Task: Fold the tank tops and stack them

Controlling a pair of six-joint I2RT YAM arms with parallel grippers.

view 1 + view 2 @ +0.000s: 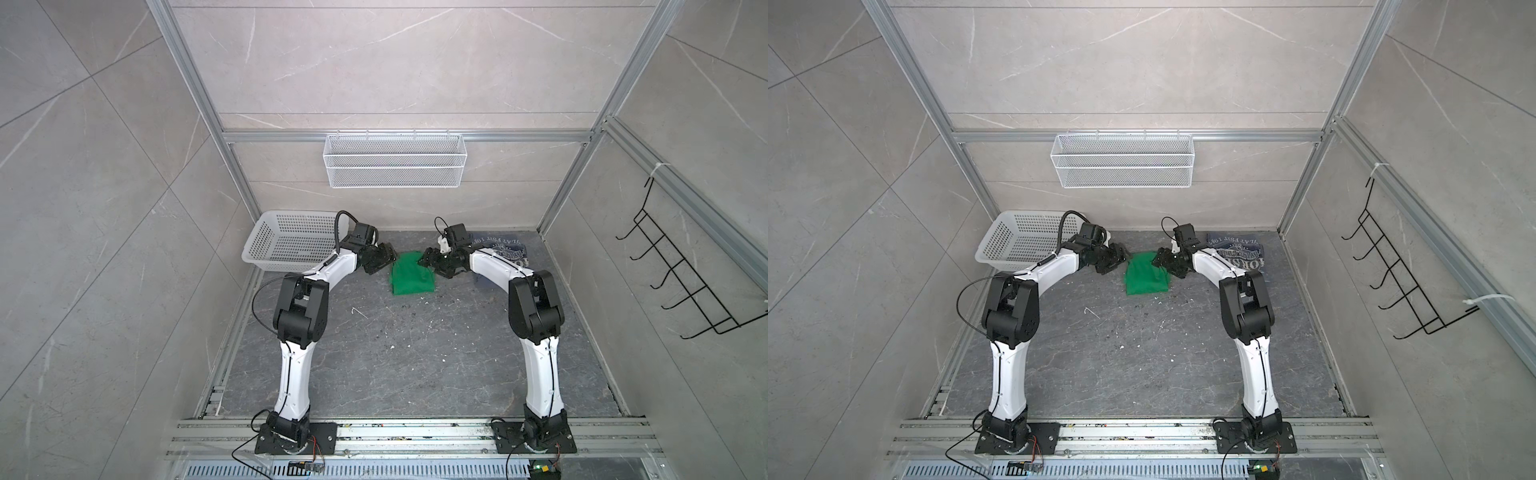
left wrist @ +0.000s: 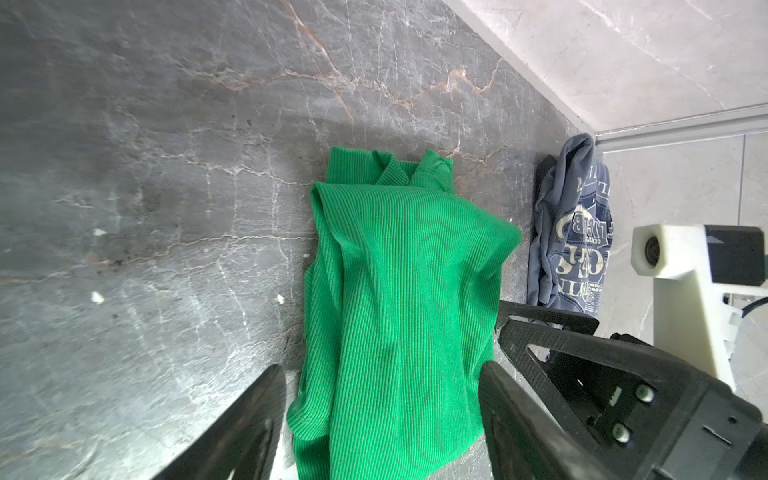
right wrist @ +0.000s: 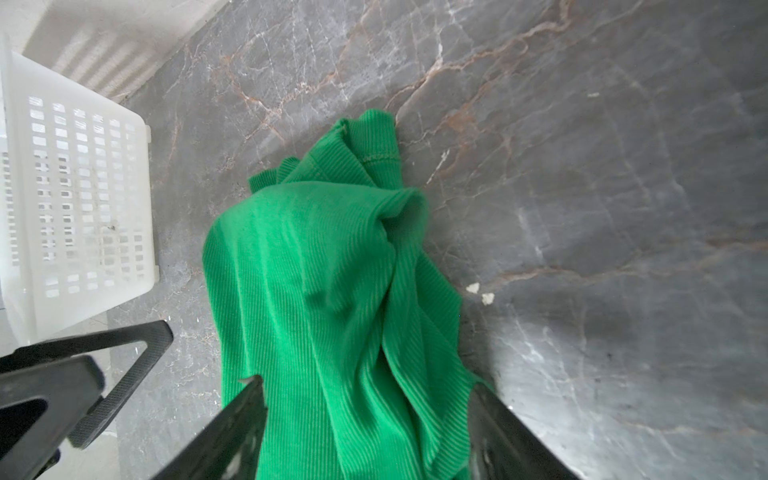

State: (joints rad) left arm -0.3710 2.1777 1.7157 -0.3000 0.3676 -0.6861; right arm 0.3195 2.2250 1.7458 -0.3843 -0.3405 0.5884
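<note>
In both top views the green top [image 1: 413,278] lay folded in a small rectangle on the grey worktop [image 1: 395,353]. The left pincer [image 1: 380,259] and the right pincer [image 1: 430,259] sat at its far end, one on each side. The blue top [image 1: 503,247] lay by the back right corner, partly hidden behind the right arm. A white basket [image 1: 291,245] stood at the back left. The two tops lay apart, so nothing was stacked yet. In the left wrist view the left pincer [image 2: 382,370] had let go. Its black fingers were spread wide and the green top [image 2: 395,270] lay loose between them. The cloth was lumpy, with a puffed ridge down the middle and straps poking out at the end. A finger pulling away could catch a wrinkle and drag the fold open. The blue top [image 2: 573,232] looked rumpled from here, so a stack on it might sit crooked. In the right wrist view the right pincer [image 3: 365,384] had let go too, with the green top [image 3: 324,270] draped between its wide fingers. A loose flap lay off to one side, and I think it could flop out. The basket [image 3: 83,199] stood near, so a big swing might bump it.
</note>
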